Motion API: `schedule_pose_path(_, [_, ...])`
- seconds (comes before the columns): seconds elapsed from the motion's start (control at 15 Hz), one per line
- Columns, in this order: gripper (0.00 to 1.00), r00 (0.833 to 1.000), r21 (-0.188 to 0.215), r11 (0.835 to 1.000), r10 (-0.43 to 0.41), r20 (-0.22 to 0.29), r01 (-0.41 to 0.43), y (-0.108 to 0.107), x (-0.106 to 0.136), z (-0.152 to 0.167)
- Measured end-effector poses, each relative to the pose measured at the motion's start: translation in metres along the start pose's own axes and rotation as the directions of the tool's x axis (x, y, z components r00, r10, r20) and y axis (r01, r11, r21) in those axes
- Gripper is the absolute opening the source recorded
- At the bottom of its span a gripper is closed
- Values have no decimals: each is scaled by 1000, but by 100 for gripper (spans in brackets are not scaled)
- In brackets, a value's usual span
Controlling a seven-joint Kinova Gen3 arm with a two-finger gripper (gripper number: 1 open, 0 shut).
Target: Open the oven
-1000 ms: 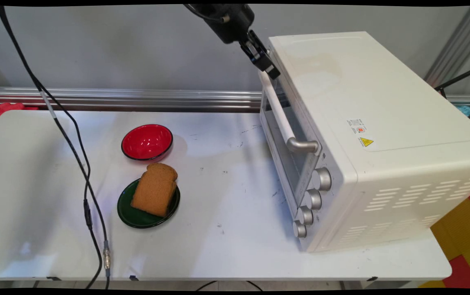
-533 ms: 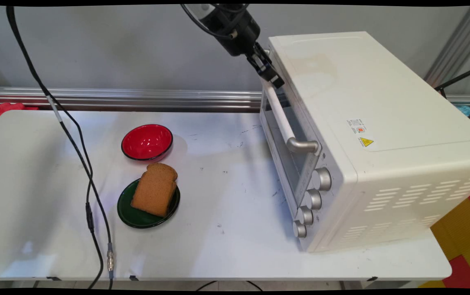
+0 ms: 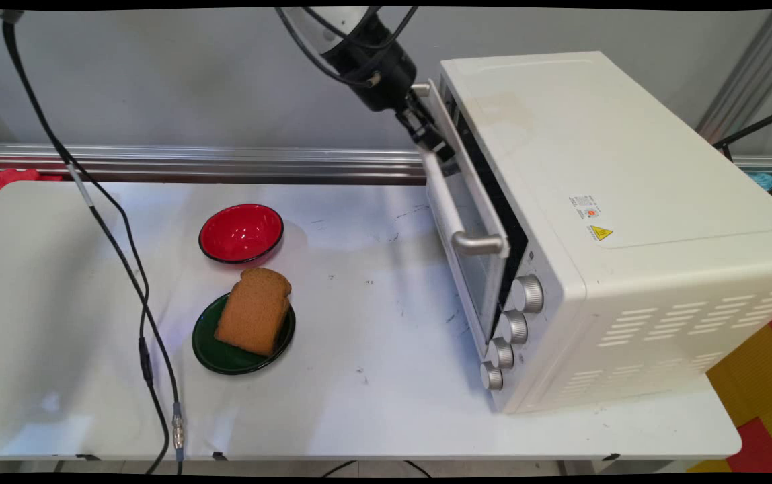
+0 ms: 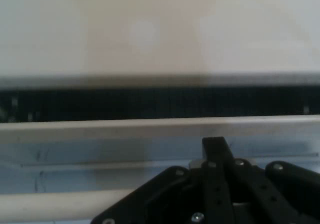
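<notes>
Standing on the right of the white tabletop point(image 3: 372, 403) is a big cream-white metal toaster oven point(image 3: 628, 222), and its glass door point(image 3: 470, 222) is seen tipped out a little at the top, so a dark gap is shown along the upper edge point(image 4: 150, 104). The long white handle bar with silver ends point(image 3: 450, 202) is hooked at its far end by the black two-finger claw point(image 3: 430, 138); the claw appears closed behind the bar, though the fingertips are partly hidden.

Trouble could be caused by that end pull. Because the bar is hooked far from its middle, the door might be twisted, or the bar might slip out and the door might drop open or snap shut. If the pull is made too hard, the whole oven could be dragged across the tabletop.

Well apart, to the left, a brown slice of bread point(image 3: 253, 310) is lying on a round dark green plate point(image 3: 214, 356), and a small shiny red bowl point(image 3: 241, 233) is set just behind it. Black hanging cables point(image 3: 124, 249) could be snagged there.
</notes>
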Motion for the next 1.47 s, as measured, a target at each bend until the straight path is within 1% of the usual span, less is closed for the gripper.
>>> schedule_pose_path(0.33, [0, 999, -12, 1000, 0, 51, 0, -1, -32, -11])
schedule_pose_path(0.6, [0, 997, -20, 1000, 12, 71, -11, -1, -55, -14])
schedule_pose_path(1.0, [0, 996, -21, 999, 51, 73, -50, -2, -91, -6])
schedule_pose_path(1.47, [0, 993, -27, 994, 110, 44, -108, -5, -129, 10])
